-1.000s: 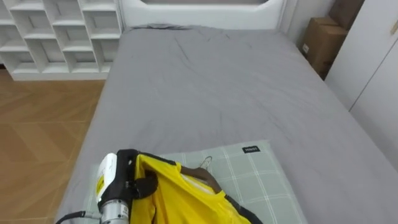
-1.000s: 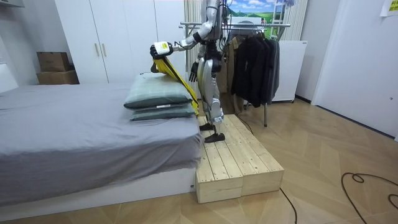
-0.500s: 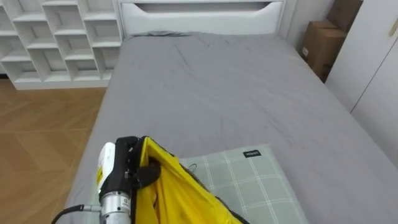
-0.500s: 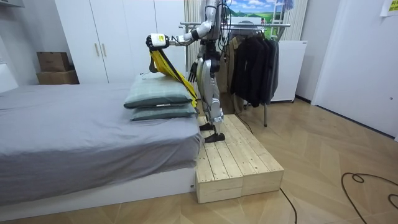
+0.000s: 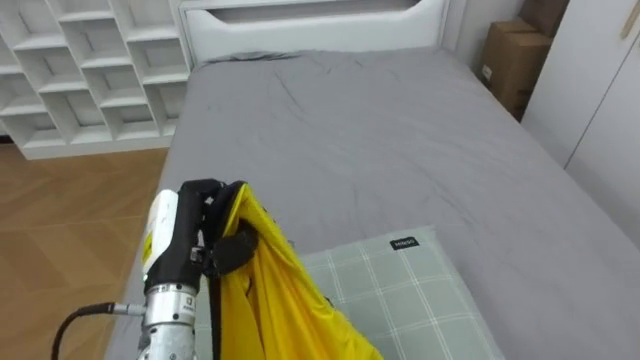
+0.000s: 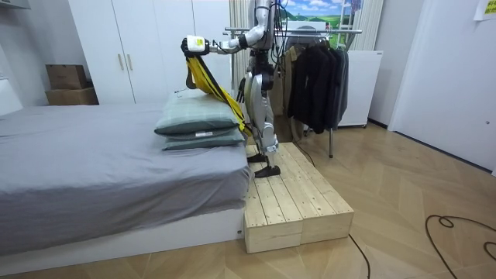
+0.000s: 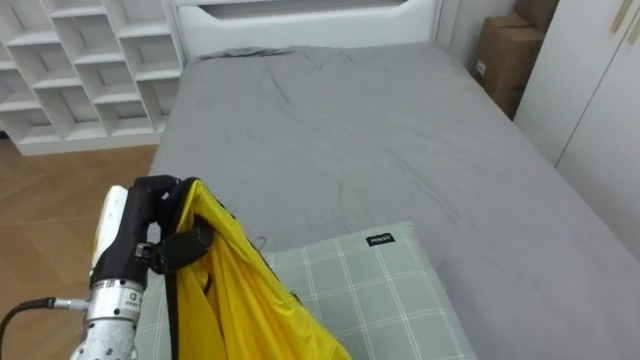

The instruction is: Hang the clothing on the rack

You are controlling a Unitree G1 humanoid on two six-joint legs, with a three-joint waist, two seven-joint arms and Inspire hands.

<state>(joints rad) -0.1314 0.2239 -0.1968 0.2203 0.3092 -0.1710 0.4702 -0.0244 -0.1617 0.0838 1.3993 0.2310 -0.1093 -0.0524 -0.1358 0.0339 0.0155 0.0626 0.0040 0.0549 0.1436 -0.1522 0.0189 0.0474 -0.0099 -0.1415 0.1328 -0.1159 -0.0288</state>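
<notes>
So, quick status from my end: the left hand [image 5: 195,238] is up in front of the head camera, coming in from the lower left, and its fingers are curled tight round the top of the yellow garment [image 5: 278,295]; thumb and fingers pinch a bunched fold, so it's a proper closed grip on the cloth. The garment's top sits right in that grip and the rest falls down and toward the robot, out past the bottom of the eye views; a dark strip runs down the cloth's left edge just below the hand. Below and to the right of the hand is the green checked pillow [image 5: 405,285]; the cloth covers its near left corner from the head's angle, but I can't tell if it touches there. In the room view the hand is well above the pillow, arm stretched out over the bed [image 6: 93,155], and the garment slants from it down to the robot's legs, passing the end of the pillow stack; a second pillow [image 6: 203,141] lies under the first. Both sit on the grey bed; white shelves [image 5: 85,70] off its far left, boxes [image 5: 512,55] off its far right. Robot stands on a wooden platform [image 6: 291,194] beside the bed, facing it, with a rack [image 6: 310,31] of dark clothes [image 6: 318,77] right behind it; right hand [image 6: 242,91] hangs by the hip, and I can't tell its state from here.
</notes>
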